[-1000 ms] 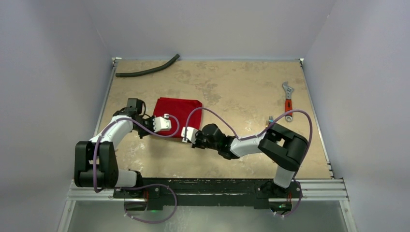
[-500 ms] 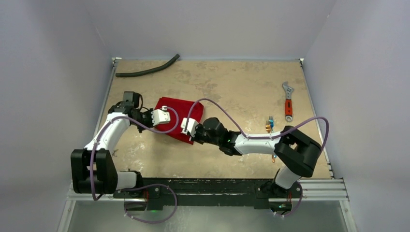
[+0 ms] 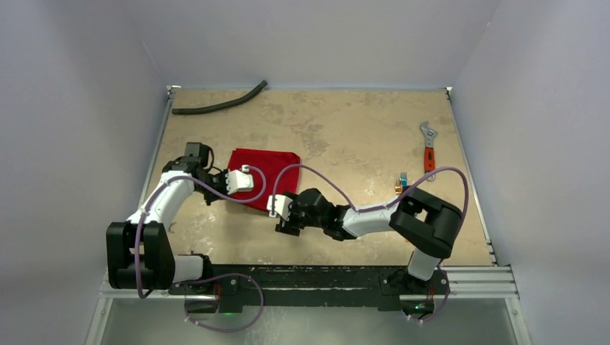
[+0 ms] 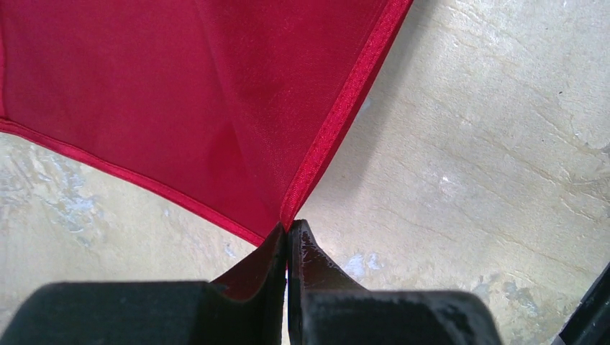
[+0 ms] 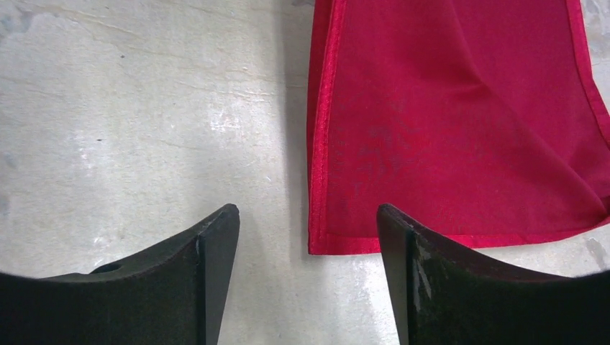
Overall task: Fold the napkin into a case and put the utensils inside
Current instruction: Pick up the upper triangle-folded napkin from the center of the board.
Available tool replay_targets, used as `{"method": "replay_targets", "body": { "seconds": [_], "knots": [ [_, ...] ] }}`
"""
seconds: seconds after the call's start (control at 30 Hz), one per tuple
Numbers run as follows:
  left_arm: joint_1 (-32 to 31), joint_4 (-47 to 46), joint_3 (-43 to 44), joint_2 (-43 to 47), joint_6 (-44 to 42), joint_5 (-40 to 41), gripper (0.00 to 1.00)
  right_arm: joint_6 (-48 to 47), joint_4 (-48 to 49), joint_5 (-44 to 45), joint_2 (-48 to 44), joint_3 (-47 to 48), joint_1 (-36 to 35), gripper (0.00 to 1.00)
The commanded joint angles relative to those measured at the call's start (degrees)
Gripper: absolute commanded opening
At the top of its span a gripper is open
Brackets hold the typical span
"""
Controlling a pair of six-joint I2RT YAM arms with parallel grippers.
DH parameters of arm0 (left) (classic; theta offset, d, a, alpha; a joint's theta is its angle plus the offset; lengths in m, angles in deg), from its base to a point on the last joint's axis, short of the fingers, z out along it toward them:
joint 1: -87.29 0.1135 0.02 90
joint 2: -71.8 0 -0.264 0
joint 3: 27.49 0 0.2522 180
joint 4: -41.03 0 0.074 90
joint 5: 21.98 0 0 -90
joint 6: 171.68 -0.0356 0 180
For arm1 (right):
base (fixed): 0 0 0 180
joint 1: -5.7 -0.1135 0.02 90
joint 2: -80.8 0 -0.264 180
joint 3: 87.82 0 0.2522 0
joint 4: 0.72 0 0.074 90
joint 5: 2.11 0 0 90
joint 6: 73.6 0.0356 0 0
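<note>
The red napkin lies folded on the table left of centre, with its near edge lifted on the left. My left gripper is shut on a hemmed corner of the napkin, which hangs taut from the jaws. My right gripper stands open around another napkin corner, which lies ungripped between the fingers. In the top view the right gripper sits at the cloth's near tip and the left gripper at its left side. The utensils lie far right.
An orange-handled wrench lies near the right edge. A black hose rests at the far left corner. Purple cables loop over both arms. The tabletop is mottled beige.
My right gripper has opened, let go of the napkin and drawn back toward the near edge. The left gripper keeps its corner and has shifted slightly.
</note>
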Motion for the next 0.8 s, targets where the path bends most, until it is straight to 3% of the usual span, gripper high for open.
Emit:
{"method": "replay_targets", "body": {
  "seconds": [0.0,0.07,0.17,0.4,0.77],
  "knots": [
    [0.31,3.57,5.45,-0.35,-1.03,-1.88,0.00,-1.29,8.94,4.77,1.83,-0.25,-1.70,0.76],
    [0.34,4.45,6.73,-0.70,-0.99,-2.09,0.00,-1.42,12.56,7.50,3.18,-0.68,-2.78,0.81],
    [0.29,5.05,7.93,-1.18,-0.67,-2.45,0.00,-1.27,16.66,11.75,5.42,-0.89,-3.39,0.81],
    [0.37,5.83,9.17,-1.61,-0.91,-1.69,0.00,-2.52,22.49,18.97,8.37,-1.44,-3.80,0.70],
    [0.36,7.04,10.58,-2.62,-1.70,-1.32,0.00,-5.39,29.00,25.97,15.13,-0.87,-8.38,0.64]
  ]
}}
